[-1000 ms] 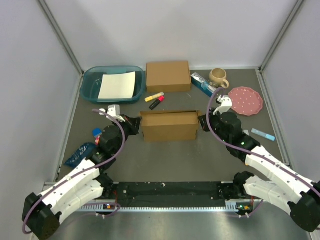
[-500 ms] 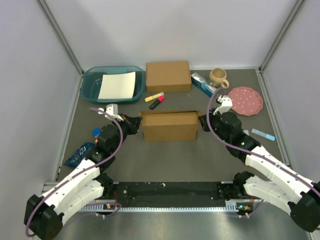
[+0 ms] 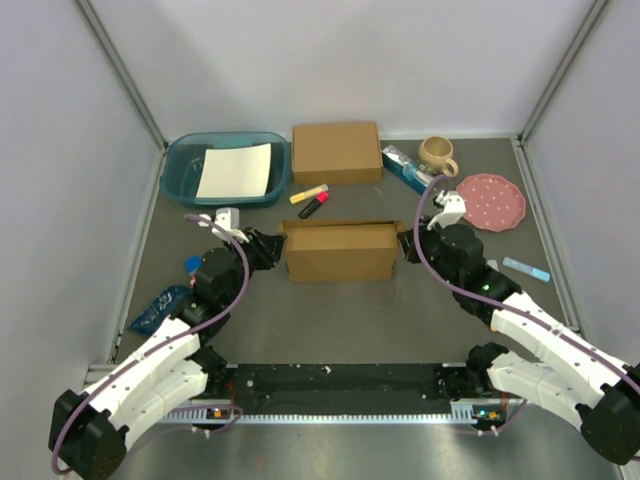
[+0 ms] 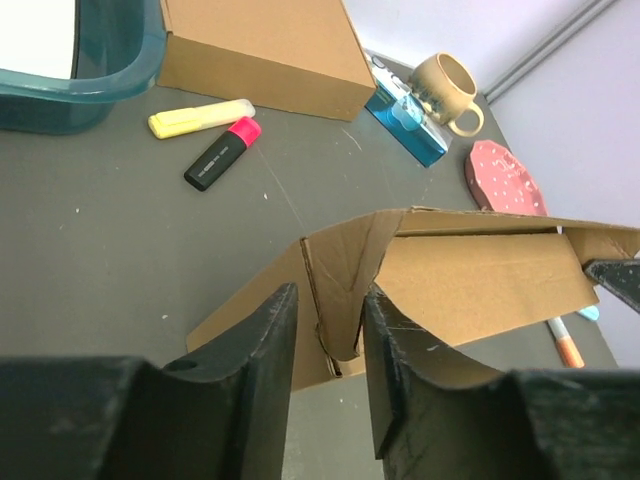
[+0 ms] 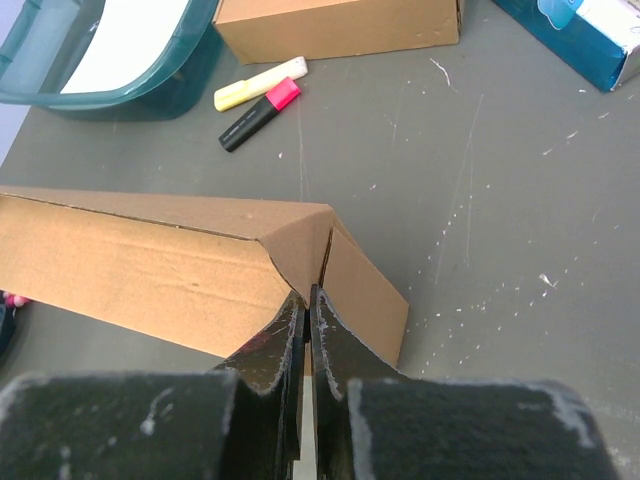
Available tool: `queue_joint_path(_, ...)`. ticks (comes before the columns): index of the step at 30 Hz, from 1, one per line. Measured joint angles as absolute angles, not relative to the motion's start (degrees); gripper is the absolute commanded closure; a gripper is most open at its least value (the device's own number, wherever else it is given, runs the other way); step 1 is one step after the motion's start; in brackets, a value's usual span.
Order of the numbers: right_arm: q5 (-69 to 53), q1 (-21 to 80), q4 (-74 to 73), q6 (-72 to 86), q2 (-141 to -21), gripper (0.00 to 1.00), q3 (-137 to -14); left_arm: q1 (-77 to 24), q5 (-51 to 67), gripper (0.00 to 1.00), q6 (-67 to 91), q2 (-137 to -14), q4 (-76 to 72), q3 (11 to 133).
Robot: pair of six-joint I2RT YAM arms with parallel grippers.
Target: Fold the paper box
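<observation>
The paper box (image 3: pixel 338 252) is brown cardboard, held partly folded in the air above mid-table as a long shallow shape. My left gripper (image 3: pixel 268 248) is at its left end. In the left wrist view the fingers (image 4: pixel 270 340) stand apart around a bent end flap of the box (image 4: pixel 345 285), and the gripper (image 4: pixel 330 305) is open, not clamped. My right gripper (image 3: pixel 405 245) is at the box's right end. In the right wrist view it (image 5: pixel 306 296) is shut on the thin edge of the end flap (image 5: pixel 300 245).
A smaller closed brown box (image 3: pixel 336 152) sits behind. A teal basin (image 3: pixel 178 160) holding white paper is at back left. Yellow (image 3: pixel 309 191) and pink-black (image 3: pixel 314 206) highlighters lie between the boxes. A mug (image 3: pixel 437 154), blue packet (image 3: pixel 405 168), pink plate (image 3: pixel 491 201) and pen (image 3: pixel 526 268) lie right.
My left gripper has barely moved and is still at the box's left end. The box and my right arm have not visibly moved.
</observation>
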State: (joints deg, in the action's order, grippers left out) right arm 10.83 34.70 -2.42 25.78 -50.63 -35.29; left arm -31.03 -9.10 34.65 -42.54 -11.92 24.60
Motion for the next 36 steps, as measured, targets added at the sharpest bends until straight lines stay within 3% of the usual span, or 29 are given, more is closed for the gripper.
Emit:
queue_joint_path(4, 10.83, 34.7, -2.42, 25.93, -50.63, 1.0, -35.29, -31.05, -6.59, 0.92, 32.6, -43.18, -12.1, 25.39)
queue_joint_path(8, 10.94, 34.7, -2.66, 26.09, -50.43, 1.0, -35.29, -30.87, -4.58, 1.0, 30.33, -44.21, -12.58, 25.98)
queue_joint_path(15, 12.08, 34.74, -4.19, 26.15, -49.17, 1.0, -35.29, -30.79, -2.17, 1.0, 27.49, -46.96, -15.29, 26.3)
queue_joint_path(24, 12.38, 34.74, -11.11, 26.44, -46.61, 0.72, -36.97, -31.14, -0.84, 1.0, 26.41, -49.71, -18.85, 26.3)
queue_joint_path(36, 13.3, 34.74, -16.45, 26.44, -44.6, 0.62, -38.02, -31.77, -1.58, 1.0, 26.39, -54.48, -23.14, 27.33)
